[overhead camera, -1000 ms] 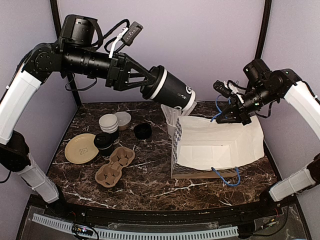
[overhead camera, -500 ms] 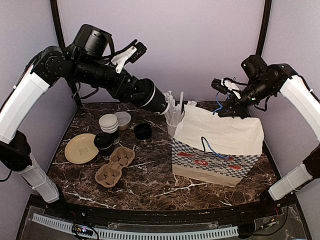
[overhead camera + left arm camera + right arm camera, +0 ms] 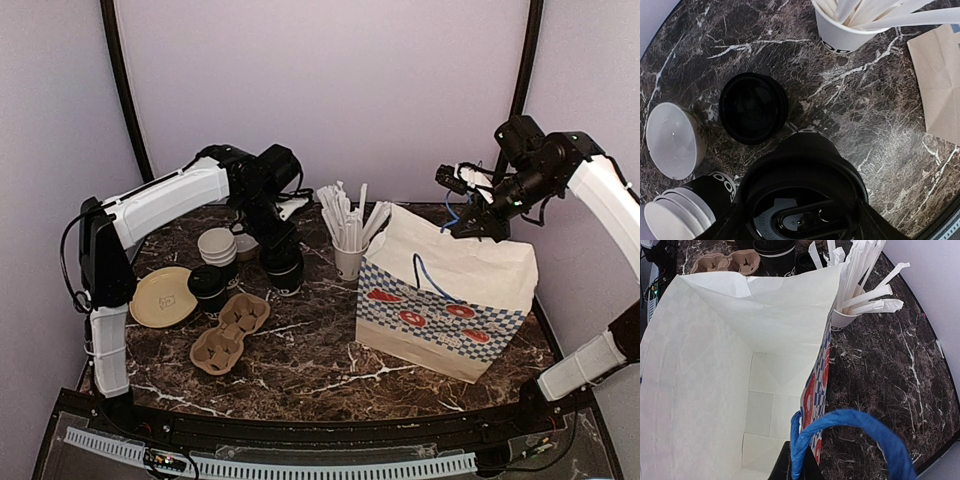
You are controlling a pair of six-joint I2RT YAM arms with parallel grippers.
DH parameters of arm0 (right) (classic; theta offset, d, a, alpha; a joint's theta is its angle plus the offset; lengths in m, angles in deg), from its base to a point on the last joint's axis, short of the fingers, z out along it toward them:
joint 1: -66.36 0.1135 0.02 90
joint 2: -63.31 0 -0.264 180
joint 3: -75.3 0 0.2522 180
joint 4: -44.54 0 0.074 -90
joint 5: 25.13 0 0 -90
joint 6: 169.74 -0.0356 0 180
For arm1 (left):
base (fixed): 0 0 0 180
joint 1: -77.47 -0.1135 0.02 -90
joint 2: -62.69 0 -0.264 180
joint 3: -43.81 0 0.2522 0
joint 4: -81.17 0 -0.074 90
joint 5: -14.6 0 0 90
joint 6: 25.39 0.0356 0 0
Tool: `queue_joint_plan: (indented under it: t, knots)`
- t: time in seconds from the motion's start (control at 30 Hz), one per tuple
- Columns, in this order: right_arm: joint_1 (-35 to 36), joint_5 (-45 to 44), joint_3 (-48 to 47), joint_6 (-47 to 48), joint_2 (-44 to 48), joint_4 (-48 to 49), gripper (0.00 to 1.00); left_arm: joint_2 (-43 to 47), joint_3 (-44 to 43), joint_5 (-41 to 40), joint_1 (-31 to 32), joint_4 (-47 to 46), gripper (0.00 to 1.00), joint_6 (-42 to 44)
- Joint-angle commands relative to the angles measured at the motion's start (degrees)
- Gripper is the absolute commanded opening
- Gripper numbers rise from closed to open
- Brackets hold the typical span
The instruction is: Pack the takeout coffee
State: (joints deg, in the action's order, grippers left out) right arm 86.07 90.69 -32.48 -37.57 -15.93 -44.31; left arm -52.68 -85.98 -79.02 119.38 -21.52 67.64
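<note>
Top external, straw cup (image 3: 349, 262) between takeout coffee (image 3: 286, 277) and paper bag (image 3: 440, 312)

Setup sits in a little booth. The back wall (image 3: 330, 90) is plain pale lilac, no windows anywhere, and the side panels on the left (image 3: 50, 120) and right (image 3: 600, 60) of the frame are the same colour. Two thin black posts run up the corners, one upper left (image 3: 122, 90) and one upper right (image 3: 522, 60). The worktop (image 3: 300, 350) is dark brown marble-look with white veins, a bit glossy. Its near edge curves, with a black rim and a white slotted strip (image 3: 270, 465) along the bottom of the frame. Light is soft and even, no hard shadows.
</note>
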Motion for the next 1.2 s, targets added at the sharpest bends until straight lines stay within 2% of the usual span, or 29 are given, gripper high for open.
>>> queue_joint_plan:
  t: [0.0,0.17,0.33,0.37,0.43,0.47,0.6,0.73,0.9,1.07,1.17]
  knots:
    - [-0.2,0.6,0.9,0.7,1.7,1.0,0.00,-2.4,-2.3,2.0,-1.0,0.1,0.73,0.8]
    - [-0.3,1.4,0.8,0.7,1.7,1.4,0.00,-6.3,-4.1,1.6,-1.6,0.9,0.74,1.3]
    - [-0.3,1.6,0.8,0.8,1.1,1.5,0.00,-7.1,-4.2,1.7,-1.6,0.9,0.81,1.3]
    - [-0.3,1.7,0.7,0.8,0.9,1.5,0.00,-7.1,-4.2,1.6,-1.6,1.1,0.84,1.2]
    - [-0.3,1.9,0.5,0.8,0.7,1.6,0.00,-6.8,-4.9,1.5,-1.6,1.6,0.97,0.9]
    - [-0.3,2.1,0.4,0.7,0.6,1.6,0.00,-6.5,-5.1,1.5,-1.5,1.8,0.98,0.8]
    - [-0.3,2.4,0.0,0.3,0.4,1.5,0.00,-2.2,-5.7,0.3,-0.7,2.6,0.99,-0.7]
    - [-0.3,2.5,-0.1,-0.2,0.6,1.5,0.00,7.1,-0.3,0.9,0.9,1.6,0.99,-1.6]
    - [-0.3,2.7,0.3,-0.8,0.6,2.1,0.00,17.5,11.6,3.4,1.2,2.3,0.90,-5.8]
    - [-0.3,3.3,0.7,-1.1,1.2,2.9,0.00,23.9,23.8,2.5,1.2,3.1,0.73,-11.3]
    - [-0.3,3.6,0.8,-1.0,1.1,3.0,0.00,26.1,32.8,5.1,1.1,0.4,0.62,-14.2]
